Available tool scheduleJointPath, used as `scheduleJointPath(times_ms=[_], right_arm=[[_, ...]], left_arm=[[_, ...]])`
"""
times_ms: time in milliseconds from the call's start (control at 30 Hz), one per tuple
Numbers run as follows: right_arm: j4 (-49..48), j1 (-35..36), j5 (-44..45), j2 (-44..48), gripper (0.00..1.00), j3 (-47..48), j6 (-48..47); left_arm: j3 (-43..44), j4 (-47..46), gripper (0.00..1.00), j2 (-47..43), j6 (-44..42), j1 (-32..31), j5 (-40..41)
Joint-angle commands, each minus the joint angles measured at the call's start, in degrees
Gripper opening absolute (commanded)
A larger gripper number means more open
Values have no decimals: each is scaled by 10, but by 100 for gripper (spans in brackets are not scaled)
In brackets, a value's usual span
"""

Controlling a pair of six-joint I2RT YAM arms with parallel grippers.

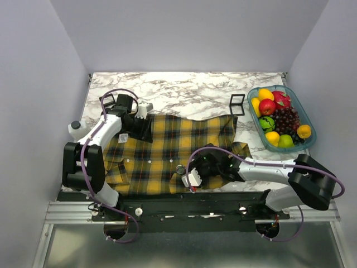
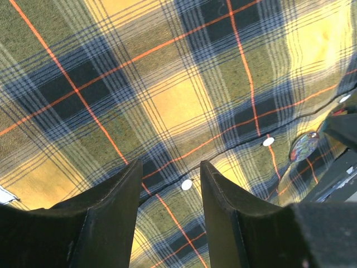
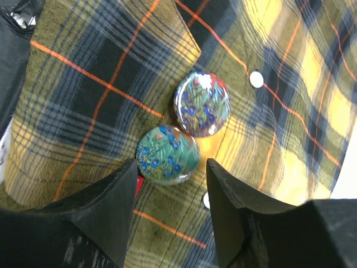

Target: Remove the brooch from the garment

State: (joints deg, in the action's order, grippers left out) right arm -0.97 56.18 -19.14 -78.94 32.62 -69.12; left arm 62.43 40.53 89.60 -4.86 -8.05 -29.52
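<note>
The garment [image 1: 173,148], a yellow and dark plaid shirt, lies flat on the marble table. The brooch [image 3: 167,155], a round teal-green disc, sits on it near the front edge and shows small in the top view [image 1: 180,168]. A second round disc [image 3: 202,104], blue and purple, lies touching it just beyond. My right gripper [image 3: 170,167] is open, low over the shirt, its fingertips either side of the near edge of the brooch; it also shows in the top view [image 1: 192,173]. My left gripper [image 2: 170,167] is open and empty over the shirt's far left part [image 1: 142,128].
A teal basket [image 1: 302,107] full of fruit stands at the right. Black square frames stand at the back right [image 1: 237,104] and back left [image 1: 107,101]. A white bottle [image 1: 76,129] lies at the left edge. White shirt buttons [image 2: 187,184] run along the placket.
</note>
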Motion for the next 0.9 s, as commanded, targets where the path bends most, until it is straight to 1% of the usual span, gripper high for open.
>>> scheduleJointPath(times_ms=[0,133,300,467,500,533,567,633,733,833,867], right_arm=[[-42,7,1,-3,59,-2,-68],[-7,7,-38,31,59,-26,-118],[-17,12,-16,27,58,-55,-139],[-57,11,4,10,58,-65,-138],[-76,12,8,8,57,-73,-134],[-123,13,14,6,57,-79,-122],[-149,13,25,5,56,-84,-117],[-215,14,35,2,54,-92,-100],[-251,14,45,11,47,-92,-75],[-220,15,35,51,40,-75,-49],[-188,15,18,62,39,-67,-44]], left_arm=[[26,11,54,-5,2,1,-27],[40,19,54,-3,1,1,-29],[47,21,54,0,3,1,-34],[52,22,54,6,4,1,-37],[55,23,54,7,4,1,-38],[55,23,54,8,4,1,-39],[56,23,54,8,5,1,-39],[57,22,54,9,5,1,-39],[59,24,54,12,5,1,-41],[63,27,54,13,3,1,-46],[63,26,54,14,5,1,-46]])
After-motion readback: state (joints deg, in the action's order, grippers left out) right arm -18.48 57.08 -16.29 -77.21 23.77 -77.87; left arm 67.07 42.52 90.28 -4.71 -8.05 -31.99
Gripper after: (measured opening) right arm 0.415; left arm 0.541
